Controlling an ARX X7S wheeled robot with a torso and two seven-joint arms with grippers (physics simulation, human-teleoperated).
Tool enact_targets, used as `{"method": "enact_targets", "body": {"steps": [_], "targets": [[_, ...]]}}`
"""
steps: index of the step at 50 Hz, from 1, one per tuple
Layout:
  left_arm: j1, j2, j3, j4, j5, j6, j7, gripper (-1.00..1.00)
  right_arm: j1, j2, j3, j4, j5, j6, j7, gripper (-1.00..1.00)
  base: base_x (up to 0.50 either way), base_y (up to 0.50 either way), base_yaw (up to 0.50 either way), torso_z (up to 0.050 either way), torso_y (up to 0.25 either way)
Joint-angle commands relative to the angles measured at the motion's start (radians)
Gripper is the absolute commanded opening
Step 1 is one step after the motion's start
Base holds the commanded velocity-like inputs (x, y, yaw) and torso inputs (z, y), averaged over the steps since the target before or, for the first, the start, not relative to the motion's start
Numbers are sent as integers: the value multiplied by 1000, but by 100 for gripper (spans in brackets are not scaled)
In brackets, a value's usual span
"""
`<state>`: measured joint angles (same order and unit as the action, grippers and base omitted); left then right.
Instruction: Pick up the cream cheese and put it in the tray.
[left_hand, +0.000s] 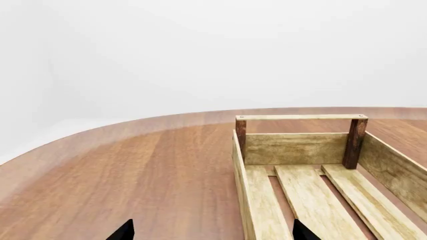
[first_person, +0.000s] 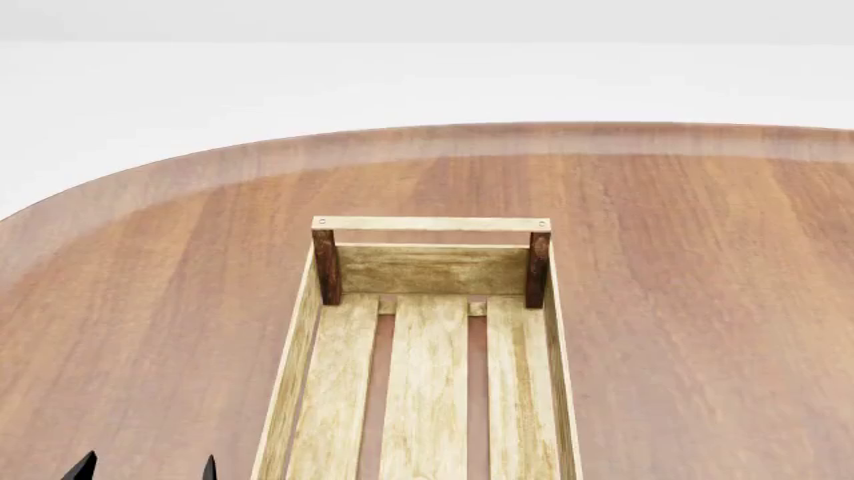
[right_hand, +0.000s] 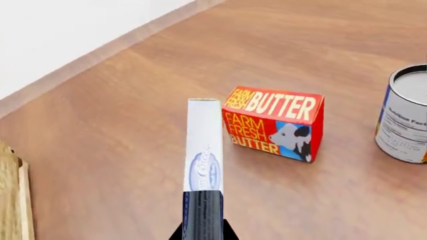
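The cream cheese (right_hand: 203, 150), a thin white and pale blue box with a dark blue oval logo, shows edge-on in the right wrist view. My right gripper (right_hand: 203, 233) is shut on its near end, one black fingertip on each side. The tray (first_person: 430, 224), a long pale slatted crate with dark brown corner posts, lies in the middle of the head view with nothing in it. My left gripper (left_hand: 212, 232) is open, one fingertip over the table and one over the tray's slats (left_hand: 307, 190). In the head view its tips (first_person: 147, 468) sit just left of the tray.
A red and orange BUTTER box (right_hand: 273, 122) stands on the brown wooden table (right_hand: 120, 125) just beyond the cream cheese. A silver and white round can (right_hand: 405, 117) stands farther off. A corner of the tray (right_hand: 10, 200) shows beside them. The table's curved edge (first_person: 160, 165) runs behind.
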<state>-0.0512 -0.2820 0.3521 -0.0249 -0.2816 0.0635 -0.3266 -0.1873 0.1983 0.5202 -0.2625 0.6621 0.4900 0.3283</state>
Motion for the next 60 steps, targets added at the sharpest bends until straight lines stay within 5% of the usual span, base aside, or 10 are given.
{"method": "enact_targets", "body": {"steps": [1,60], "targets": [[3,-4,3,6,-1,0,-4,100,-20,56,-84,-103,-5,16,-84,-100,0,0,0,0,0],[-2,-15,18,-1,-11,11,-16,100,123,182,-522,-219,-87,151,-238,-100,0,0,0,0,0]]}}
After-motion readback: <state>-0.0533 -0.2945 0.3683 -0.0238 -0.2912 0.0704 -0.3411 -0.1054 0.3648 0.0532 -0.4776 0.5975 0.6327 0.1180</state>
